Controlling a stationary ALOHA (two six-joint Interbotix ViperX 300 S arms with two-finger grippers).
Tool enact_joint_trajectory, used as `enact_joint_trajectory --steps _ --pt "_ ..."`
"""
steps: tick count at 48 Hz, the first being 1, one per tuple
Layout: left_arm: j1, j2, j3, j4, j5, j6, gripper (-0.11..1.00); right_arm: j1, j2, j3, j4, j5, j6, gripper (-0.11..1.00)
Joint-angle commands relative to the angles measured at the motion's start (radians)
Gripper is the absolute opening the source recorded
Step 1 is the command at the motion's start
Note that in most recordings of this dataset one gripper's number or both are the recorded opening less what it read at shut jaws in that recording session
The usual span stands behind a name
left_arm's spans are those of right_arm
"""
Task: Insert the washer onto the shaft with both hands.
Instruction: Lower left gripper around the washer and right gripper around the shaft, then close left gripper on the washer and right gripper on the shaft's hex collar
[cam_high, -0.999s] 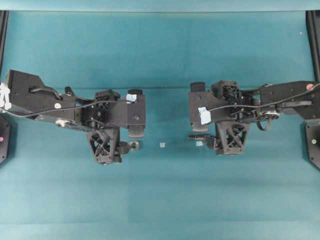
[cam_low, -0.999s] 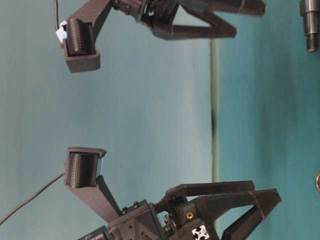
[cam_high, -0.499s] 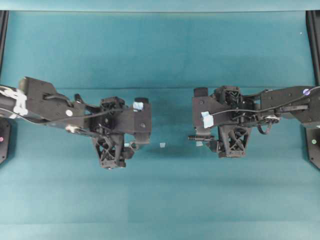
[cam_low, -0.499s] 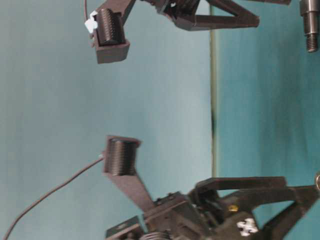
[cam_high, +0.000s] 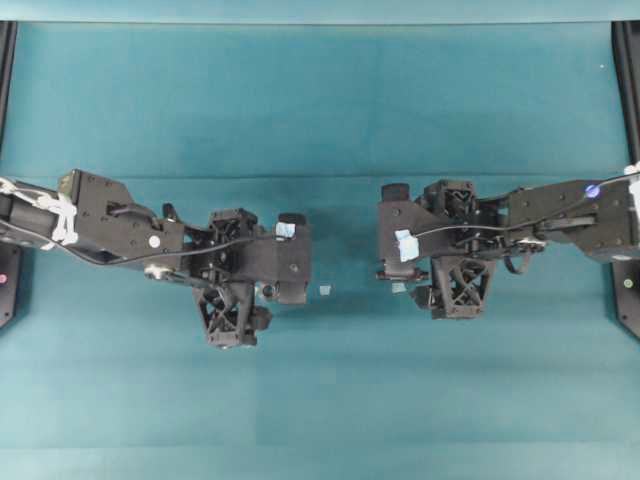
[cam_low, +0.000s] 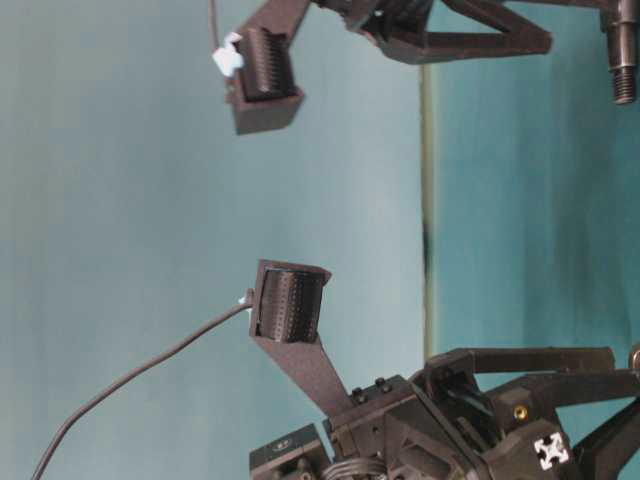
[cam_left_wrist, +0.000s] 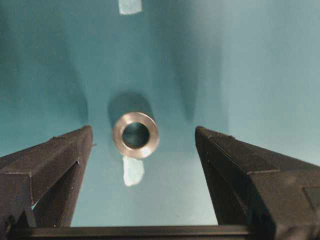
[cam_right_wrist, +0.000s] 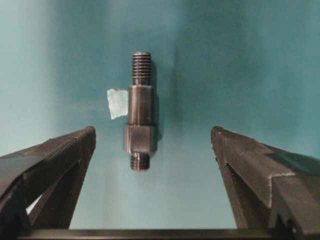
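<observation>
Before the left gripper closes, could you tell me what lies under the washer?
The washer lies flat on the teal table. A pale tape scrap shows at its near edge; whether it reaches underneath is hidden.

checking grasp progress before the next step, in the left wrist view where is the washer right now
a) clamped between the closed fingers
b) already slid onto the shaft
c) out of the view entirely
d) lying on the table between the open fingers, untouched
d: the washer lies flat on the teal table in the gap of the wide-open left gripper, clear of both fingers.
</observation>
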Motion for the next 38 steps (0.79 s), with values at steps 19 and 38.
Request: enact_joint_trajectory --steps 19,38 --pt "0.0 0.011 0.0 0.002 -0.009 -0.002 0.86 0.012 0.031 0.005 0.009 -0.044 0.005 0.9" --pt "0.0 0.02 0.0 0.002 -0.014 -0.002 0.86 0.012 0.044 0.018 0.009 -0.049 0.005 0.89"
